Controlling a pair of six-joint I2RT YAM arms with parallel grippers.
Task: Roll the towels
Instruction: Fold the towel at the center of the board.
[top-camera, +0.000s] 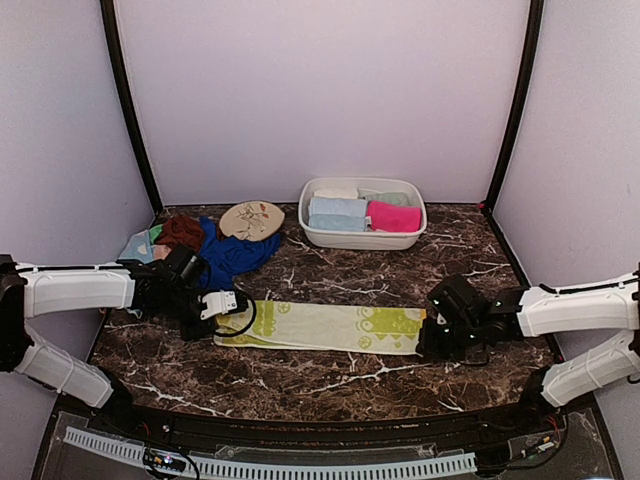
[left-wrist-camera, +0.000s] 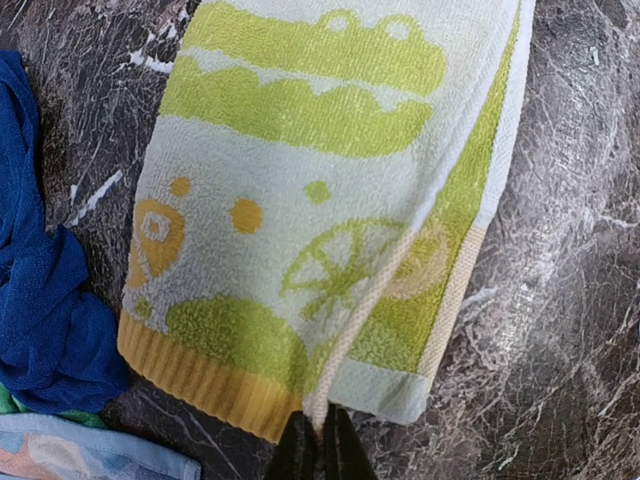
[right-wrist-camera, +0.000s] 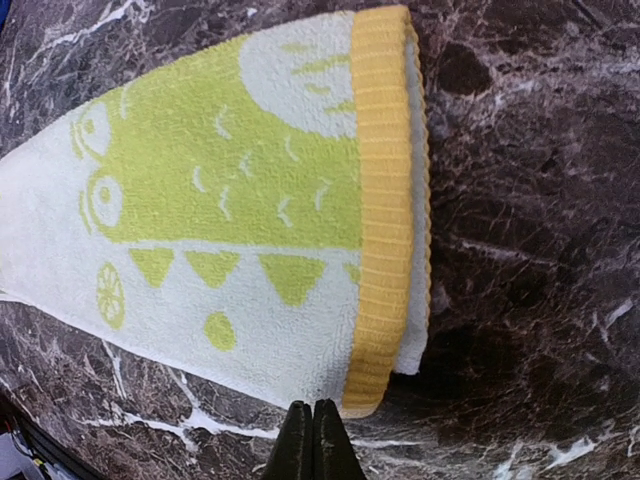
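A long towel (top-camera: 320, 327) lay flat across the middle of the table (top-camera: 300, 385), with the left gripper (top-camera: 222, 305) at its left end and the right gripper (top-camera: 432, 340) at its right. Behind the left end sat a heap of towels (top-camera: 215, 250), an oval disc (top-camera: 251, 220) just to their right. Farther right, at the back, a basin (top-camera: 362, 241) held what looked like rolled towels (top-camera: 345, 212).

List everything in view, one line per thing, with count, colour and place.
yellow-green towel: one, yellow-green with pale patches, flat across the table's middle
blue towel: one, royal blue, heaped at back left
brown towel: one, brown, on that heap
pale blue towel: one, pale blue, at the heap's left edge
rolled towels: at least four, pink, pale blue, cream, mint, inside the basin
basin: one, white, at the back
disc: one, beige floral oval, left of the basin
table: one, dark marbled
left gripper: black, shut on the yellow-green towel's left end
right gripper: black, shut at its right end, grip unclear
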